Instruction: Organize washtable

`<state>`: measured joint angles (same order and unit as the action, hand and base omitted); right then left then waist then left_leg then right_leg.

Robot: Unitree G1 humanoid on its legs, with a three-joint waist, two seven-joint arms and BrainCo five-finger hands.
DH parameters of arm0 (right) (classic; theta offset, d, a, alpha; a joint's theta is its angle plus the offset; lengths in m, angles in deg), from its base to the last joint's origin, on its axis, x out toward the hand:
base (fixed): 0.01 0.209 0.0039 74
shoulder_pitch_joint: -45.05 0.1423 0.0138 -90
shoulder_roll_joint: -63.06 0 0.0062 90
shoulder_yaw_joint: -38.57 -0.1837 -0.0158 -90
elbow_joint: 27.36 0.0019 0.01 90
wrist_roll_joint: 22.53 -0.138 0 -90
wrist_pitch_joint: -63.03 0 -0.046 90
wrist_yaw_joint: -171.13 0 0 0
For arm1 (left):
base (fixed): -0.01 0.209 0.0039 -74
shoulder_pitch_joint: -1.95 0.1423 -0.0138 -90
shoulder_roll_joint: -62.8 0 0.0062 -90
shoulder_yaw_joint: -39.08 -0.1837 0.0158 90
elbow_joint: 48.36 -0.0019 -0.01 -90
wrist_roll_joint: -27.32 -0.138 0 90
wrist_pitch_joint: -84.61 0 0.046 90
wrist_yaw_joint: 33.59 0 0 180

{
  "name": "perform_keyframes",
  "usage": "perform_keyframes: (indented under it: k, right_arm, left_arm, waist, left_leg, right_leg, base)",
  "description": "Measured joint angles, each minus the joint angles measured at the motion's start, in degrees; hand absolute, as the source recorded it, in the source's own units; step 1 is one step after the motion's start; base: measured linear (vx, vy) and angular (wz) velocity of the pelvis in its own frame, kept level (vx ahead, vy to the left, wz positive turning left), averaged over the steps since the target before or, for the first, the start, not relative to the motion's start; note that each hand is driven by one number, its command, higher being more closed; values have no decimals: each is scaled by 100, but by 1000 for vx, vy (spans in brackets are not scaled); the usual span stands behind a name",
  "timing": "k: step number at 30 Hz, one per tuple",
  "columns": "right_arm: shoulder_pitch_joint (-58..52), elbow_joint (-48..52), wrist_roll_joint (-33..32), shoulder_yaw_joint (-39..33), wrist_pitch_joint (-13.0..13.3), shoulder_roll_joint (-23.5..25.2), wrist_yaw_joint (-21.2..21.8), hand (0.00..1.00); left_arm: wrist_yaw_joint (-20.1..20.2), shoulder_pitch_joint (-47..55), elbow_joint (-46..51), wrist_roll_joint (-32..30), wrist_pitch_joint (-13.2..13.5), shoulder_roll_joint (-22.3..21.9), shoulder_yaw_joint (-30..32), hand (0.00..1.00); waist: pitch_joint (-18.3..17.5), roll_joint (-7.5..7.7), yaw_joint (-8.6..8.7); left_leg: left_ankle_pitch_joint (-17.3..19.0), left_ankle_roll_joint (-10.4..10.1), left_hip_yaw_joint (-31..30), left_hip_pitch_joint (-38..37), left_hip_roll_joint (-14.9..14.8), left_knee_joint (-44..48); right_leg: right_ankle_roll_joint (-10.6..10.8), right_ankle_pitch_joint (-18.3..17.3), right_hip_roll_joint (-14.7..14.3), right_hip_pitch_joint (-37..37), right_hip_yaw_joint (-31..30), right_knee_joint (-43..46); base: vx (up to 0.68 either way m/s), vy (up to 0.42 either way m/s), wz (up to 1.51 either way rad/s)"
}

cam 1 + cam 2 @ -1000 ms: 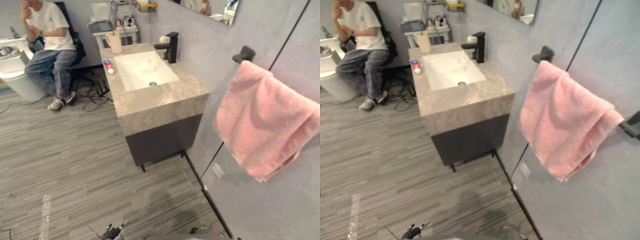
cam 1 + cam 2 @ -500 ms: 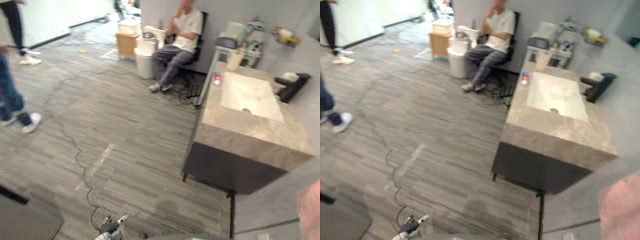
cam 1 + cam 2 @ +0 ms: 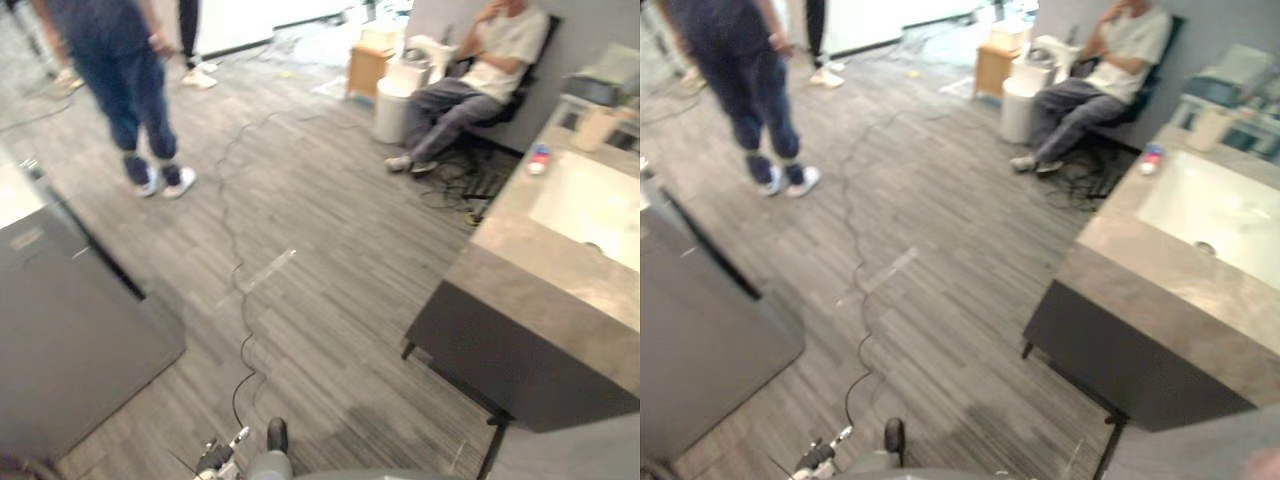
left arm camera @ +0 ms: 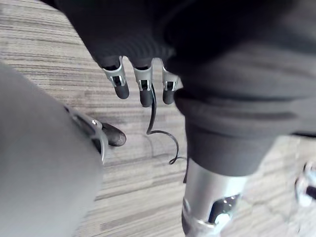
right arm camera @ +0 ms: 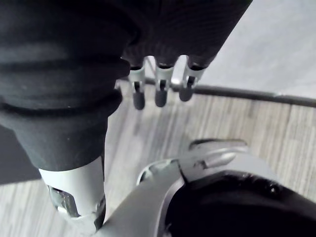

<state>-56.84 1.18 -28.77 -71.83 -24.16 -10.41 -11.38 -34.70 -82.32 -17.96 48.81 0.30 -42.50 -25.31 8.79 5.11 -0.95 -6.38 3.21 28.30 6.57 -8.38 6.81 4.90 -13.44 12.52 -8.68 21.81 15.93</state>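
The washtable (image 3: 540, 270) stands at the right, a grey stone counter on a dark cabinet with a white sink basin (image 3: 595, 205) set in it. At its far end are a beige cup (image 3: 600, 128) and a red and blue tube (image 3: 540, 158) lying by the basin's corner. My left hand (image 4: 143, 89) hangs low over the wooden floor, fingers straight and holding nothing. My right hand (image 5: 160, 89) hangs the same way near a wall's base, also holding nothing. Both hands are far from the washtable.
A person (image 3: 480, 70) sits on a chair beyond the washtable, next to a white bin (image 3: 395, 95) and a wooden box (image 3: 368, 68). Another person (image 3: 120, 80) stands at the far left. A grey cabinet (image 3: 70, 330) stands at the near left.
The camera has swung further left: the washtable now sits at the right edge, the pink towel and faucet have left the picture, and the grey cabinet has come in at the left.
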Motion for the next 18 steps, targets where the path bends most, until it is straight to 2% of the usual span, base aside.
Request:
perform_keyframes:
  k: [2,3,5,6,7,8,9,10,12,14,18]
  right_arm:
    - [129,-5,-3,-70,-11,0,14,0]
    - [182,-1,-12,-161,3,41,20,0]
    - [228,-9,-42,-282,7,62,31,0]
    - [231,-12,-62,-439,-9,57,36,0]
    - [218,-25,-64,-463,-18,115,34,0]
    - [235,-100,-62,-521,-22,145,29,0]
    - [204,-62,-67,-581,-25,59,68,0]
    - [204,-71,-121,-669,-49,35,42,0]
    - [232,-78,-180,-679,-58,7,38,0]
    - [281,-133,-215,-664,-66,18,16,0]
    - [364,-249,-206,-617,-86,-28,16,0]
  left_arm:
    - [12,34,56,21,2,1,-21,0]
    - [46,39,52,17,17,33,-32,0]
    - [93,43,25,-35,-4,26,-39,0]
    - [95,41,-32,-181,-19,0,-87,0]
    - [107,38,-104,-274,-17,8,-114,0]
    - [108,24,-105,-323,-26,38,15,0]
    - [107,97,-149,-380,-19,17,14,0]
    - [110,112,-342,-513,-37,45,-76,0]
    - [117,80,-395,-617,-40,51,-103,0]
    - [128,78,-400,-765,-47,94,-154,0]
    - [195,50,-398,-976,-37,233,-691,0]
  waist:
    - [55,-39,-22]
    - [39,4,6]
    - [18,-37,11]
    - [-31,-130,34]
    - [-134,0,139]
    - [-79,-24,81]
    - [-91,-149,29]
    - [-208,-222,169]
    - [-224,-311,225]
    - [-236,-294,264]
    - [-250,-294,330]
  left_leg:
    - [142,99,-89,45,148,101]
    - [211,65,-165,90,290,11]
    - [201,49,-240,48,554,-376]
    - [159,-15,-280,-62,778,-880]
    - [211,-165,-262,-125,1004,-1138]
    - [-4,377,-320,-117,1027,-643]
    - [33,253,-435,-380,1082,-939]
    - [-75,166,-501,-481,1223,-1282]
    - [-66,179,-507,-479,1248,-1285]
    - [-57,189,-494,-525,1245,-1286]
    - [-46,205,-575,-648,1222,-1286]
  right_leg:
    - [-94,-53,97,8,-107,-22]
    - [-146,-155,112,2,-191,-140]
    - [-116,-187,122,-11,-292,-296]
    - [-124,-183,97,-25,-335,-450]
    - [-191,-220,193,-25,-394,-623]
    - [17,-322,400,-4,-457,-478]
    - [0,-305,365,-28,-501,-423]
    - [-50,-236,323,-68,-650,-609]
    - [-115,-137,317,-150,-649,-780]
    - [-91,-122,299,-243,-649,-886]
    - [-88,-122,235,-403,-647,-921]
  base:
    - [3,180,35]
    - [-42,215,42]
    - [-48,167,55]
    - [-46,145,71]
    - [28,201,74]
    - [82,112,25]
    - [113,132,10]
    - [66,79,1]
    - [8,99,6]
    - [-52,39,-5]
    - [-96,5,9]
